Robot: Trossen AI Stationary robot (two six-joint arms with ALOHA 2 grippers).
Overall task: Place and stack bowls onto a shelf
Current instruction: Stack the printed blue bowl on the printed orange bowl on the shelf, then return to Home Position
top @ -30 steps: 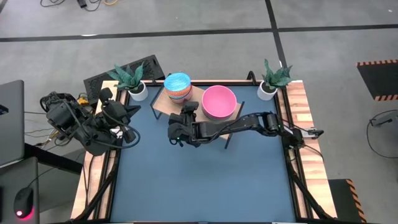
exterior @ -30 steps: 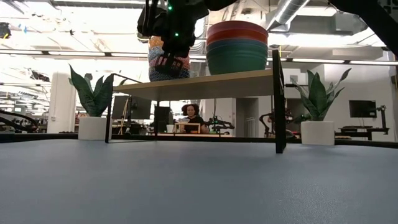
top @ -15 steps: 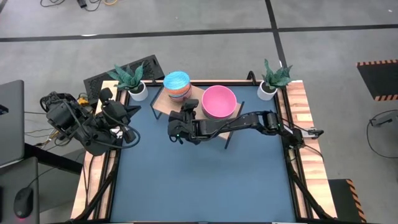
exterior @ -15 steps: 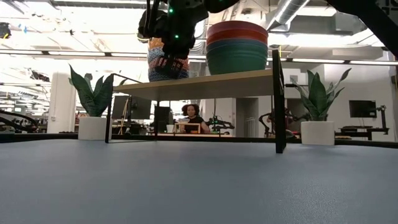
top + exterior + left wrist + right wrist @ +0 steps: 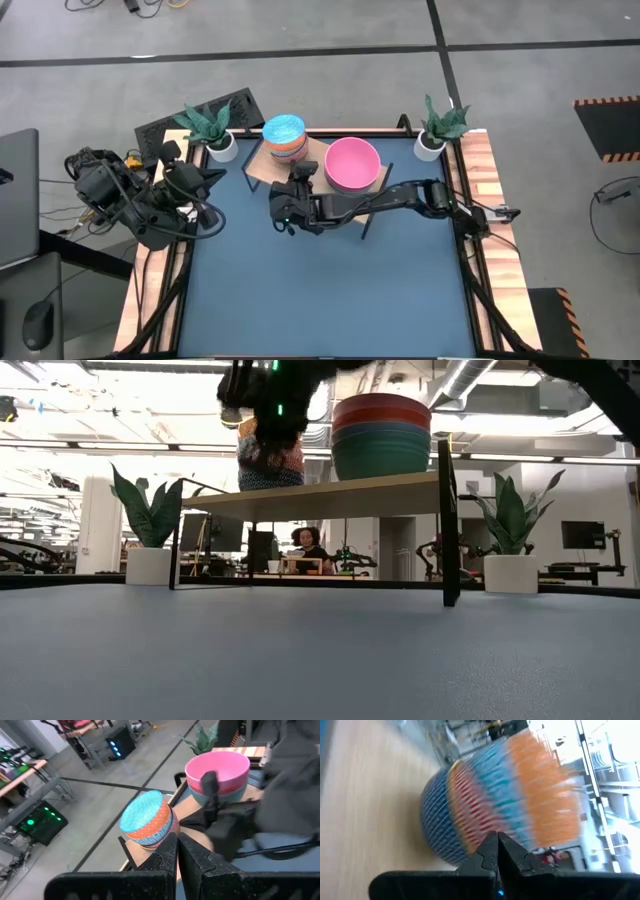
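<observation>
We found the light wooden shelf on thin black legs (image 5: 262, 166) at the far side of the blue-topped table (image 5: 330, 290), and on it two piles — a stack of small round patterned bowls, light blue on top with orange-red bands below (image 5: 286, 139), and beside it a stack of larger plain bowls with the pink one uppermost (image 5: 352, 164). From table height the larger pile showed a red-pink bowl over blue-grey and green ones (image 5: 381, 438).

Our right gripper (image 5: 285, 203) hung just in front of the shelf's near edge, close to the small stack, its fingers pinched together and empty; its wrist camera looked straight at the ribbed, patterned side of those bowls (image 5: 500, 802). Our left gripper (image 5: 200, 183) waited over the table's left rail, also clenched on nothing.

We judged the bowls rigid and light, probably smooth and a little slippery on the rim. A nested pile looked apt to slide or tip if nudged from the side — so we would take a bowl by its rim, one finger inside and one outside, and lift straight up. The stacking did not look finished yet.
</observation>
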